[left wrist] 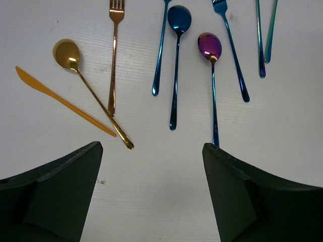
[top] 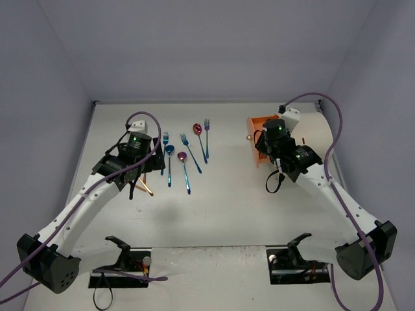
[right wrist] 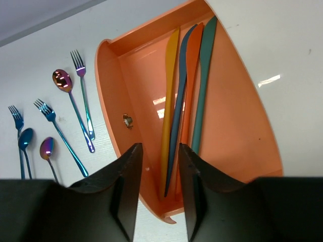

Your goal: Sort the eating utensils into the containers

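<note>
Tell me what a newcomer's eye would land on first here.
The open orange drawer at the far right, four knives lying lengthwise inside, below the right gripper. Then the shiny blue, purple and gold cutlery spread on the white table ahead of the open left gripper.

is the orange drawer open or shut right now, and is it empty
Open and not empty: the right wrist view looks straight into the orange drawer, where knives lie side by side.
</note>
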`<state>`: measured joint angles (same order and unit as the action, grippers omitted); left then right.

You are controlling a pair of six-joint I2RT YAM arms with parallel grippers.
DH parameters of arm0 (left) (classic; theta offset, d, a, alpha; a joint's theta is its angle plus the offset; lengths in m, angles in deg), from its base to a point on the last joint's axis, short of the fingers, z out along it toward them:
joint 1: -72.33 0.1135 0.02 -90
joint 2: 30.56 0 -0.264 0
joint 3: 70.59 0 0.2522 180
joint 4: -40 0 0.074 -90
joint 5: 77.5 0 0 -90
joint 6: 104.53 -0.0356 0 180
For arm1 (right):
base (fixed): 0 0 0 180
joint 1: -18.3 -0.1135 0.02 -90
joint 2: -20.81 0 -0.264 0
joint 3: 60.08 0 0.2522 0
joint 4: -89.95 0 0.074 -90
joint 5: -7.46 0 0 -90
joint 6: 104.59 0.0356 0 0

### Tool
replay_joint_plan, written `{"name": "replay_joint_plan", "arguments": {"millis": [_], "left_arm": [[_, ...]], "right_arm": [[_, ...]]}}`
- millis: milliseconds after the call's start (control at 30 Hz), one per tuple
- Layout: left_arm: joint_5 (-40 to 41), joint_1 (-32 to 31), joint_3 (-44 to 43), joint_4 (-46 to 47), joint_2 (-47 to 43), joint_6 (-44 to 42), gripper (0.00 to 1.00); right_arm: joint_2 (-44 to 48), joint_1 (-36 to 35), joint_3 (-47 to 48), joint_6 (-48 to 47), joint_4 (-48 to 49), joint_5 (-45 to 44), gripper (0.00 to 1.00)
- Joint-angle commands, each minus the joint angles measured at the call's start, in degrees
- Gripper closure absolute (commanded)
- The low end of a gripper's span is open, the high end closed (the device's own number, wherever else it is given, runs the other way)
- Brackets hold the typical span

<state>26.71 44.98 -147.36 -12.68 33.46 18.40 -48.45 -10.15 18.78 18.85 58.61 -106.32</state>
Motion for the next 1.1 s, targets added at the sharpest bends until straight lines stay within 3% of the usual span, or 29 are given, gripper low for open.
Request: {"name": "replay_joint_plan", "arguments": {"millis": [0,367,567,1067], "left_arm": [[0.0,0.3,-2.0,1.6,1.0,-1.1,0.22],[-0.2,1.9,-2.8,1.5,1.0,-2.3,0.22],[-1.2,3.6,-2.1,1.4,0.0,-3.1,0.22],[-1.8,9.0,0.6,0.2,-3.1,-5.7,0.22]], "right_arm": [[1.0,0.3,2.2,-1.6,1.9,-2.5,0.66],[-3.5,-1.0,11.9,-15.6,2.0,4.0,0.59],[-8.5,-5.6,14.7,-20.3,2.0,1.3,0.50],[-14.1,-10.3,18.7,-24.8,2.4,1.3,0.50]]}}
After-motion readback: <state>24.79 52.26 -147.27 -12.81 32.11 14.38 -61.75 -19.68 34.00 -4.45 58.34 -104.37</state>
